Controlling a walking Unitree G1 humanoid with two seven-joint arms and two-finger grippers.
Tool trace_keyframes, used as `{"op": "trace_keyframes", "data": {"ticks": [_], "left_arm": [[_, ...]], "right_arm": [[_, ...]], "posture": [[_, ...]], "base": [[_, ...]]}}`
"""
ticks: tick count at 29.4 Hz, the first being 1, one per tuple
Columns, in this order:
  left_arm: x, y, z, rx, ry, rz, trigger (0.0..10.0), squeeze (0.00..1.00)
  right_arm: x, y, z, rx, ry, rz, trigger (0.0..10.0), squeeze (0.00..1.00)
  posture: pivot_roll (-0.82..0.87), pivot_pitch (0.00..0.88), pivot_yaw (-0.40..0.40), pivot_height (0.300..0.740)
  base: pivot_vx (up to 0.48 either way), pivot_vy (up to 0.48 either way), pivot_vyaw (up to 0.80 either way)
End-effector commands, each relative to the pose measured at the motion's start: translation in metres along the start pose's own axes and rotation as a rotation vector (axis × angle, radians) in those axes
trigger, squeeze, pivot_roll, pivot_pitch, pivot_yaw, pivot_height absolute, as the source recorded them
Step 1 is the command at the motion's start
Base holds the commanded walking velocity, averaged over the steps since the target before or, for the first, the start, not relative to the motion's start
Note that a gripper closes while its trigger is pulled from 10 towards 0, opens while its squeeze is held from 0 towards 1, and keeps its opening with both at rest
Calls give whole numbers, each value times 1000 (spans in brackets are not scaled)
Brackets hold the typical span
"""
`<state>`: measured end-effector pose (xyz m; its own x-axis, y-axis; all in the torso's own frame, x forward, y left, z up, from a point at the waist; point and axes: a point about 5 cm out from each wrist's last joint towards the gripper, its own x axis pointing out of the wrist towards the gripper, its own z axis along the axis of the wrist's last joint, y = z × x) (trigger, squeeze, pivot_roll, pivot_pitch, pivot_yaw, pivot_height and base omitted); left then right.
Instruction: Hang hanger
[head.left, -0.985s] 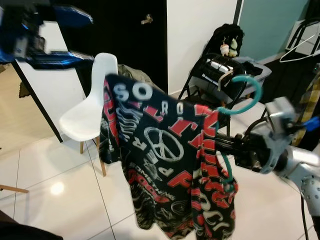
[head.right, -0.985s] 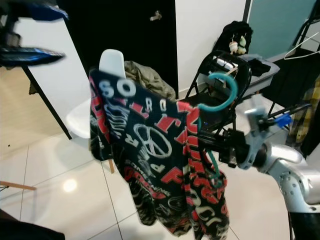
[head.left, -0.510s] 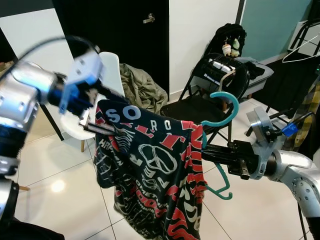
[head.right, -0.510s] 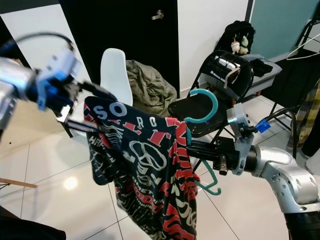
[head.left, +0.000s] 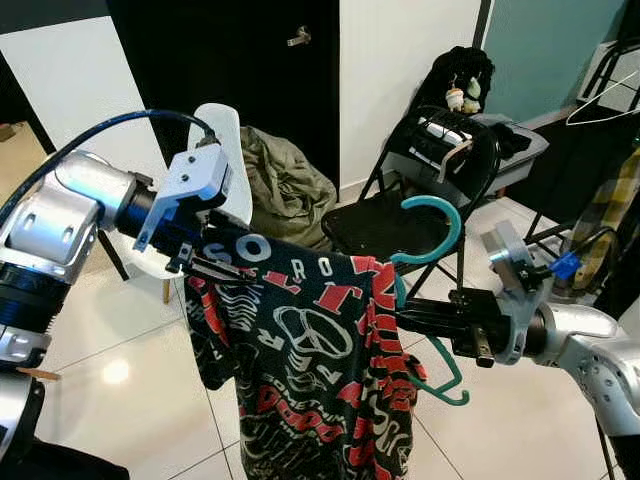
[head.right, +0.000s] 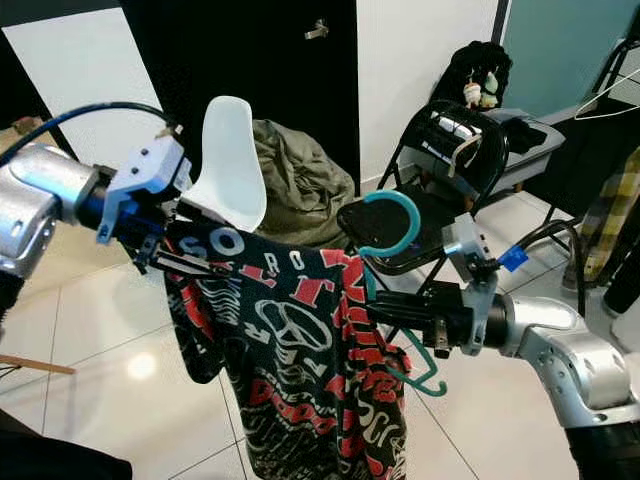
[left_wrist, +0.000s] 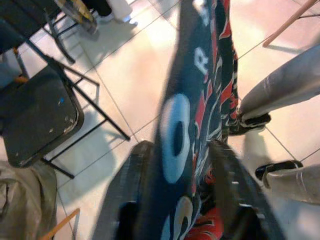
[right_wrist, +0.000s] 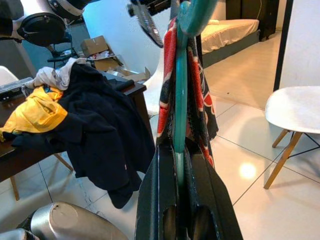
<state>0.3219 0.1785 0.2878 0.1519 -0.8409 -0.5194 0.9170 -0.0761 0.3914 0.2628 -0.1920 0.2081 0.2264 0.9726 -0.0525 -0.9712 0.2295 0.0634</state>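
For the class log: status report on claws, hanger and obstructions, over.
Right claw shut on teal hanger. Left claw open around printed shirt, held spread on hanger. Black folding chair close behind.

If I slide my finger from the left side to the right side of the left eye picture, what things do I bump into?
Left gripper open around the shirt → patterned shirt → teal hanger → right gripper clamping the hanger → plaid cloth at the right edge.
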Motion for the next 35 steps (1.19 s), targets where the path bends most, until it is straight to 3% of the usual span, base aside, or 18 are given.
{"op": "trace_keyframes", "data": {"ticks": [1,9,23,28,29,35], "left_arm": [[3,-6,-6,-12,45,-38,0,0],[4,-11,-15,-31,93,-51,0,0],[9,-16,-15,-36,84,-66,0,0],[8,-15,-13,-32,70,-54,0,0],[8,-14,-13,-31,67,-47,0,0],[5,-11,-13,-25,68,-13,0,0]], "right_arm": [[5,2,13,-59,-26,38,10000,0],[6,1,15,-66,-25,49,10000,0],[8,1,16,-91,-6,55,10000,0],[9,-7,13,-149,34,-16,10000,0],[10,-7,14,-139,17,-19,10000,1000],[1,-14,20,-125,-41,-76,10000,1000]], "posture": [[11,0,62,740],[12,0,59,740],[7,0,50,740],[3,0,47,740],[3,0,46,740],[-4,0,42,740]], "base": [[0,0,0],[0,0,0],[0,0,0],[0,0,0],[0,0,0],[0,0,0]]}}
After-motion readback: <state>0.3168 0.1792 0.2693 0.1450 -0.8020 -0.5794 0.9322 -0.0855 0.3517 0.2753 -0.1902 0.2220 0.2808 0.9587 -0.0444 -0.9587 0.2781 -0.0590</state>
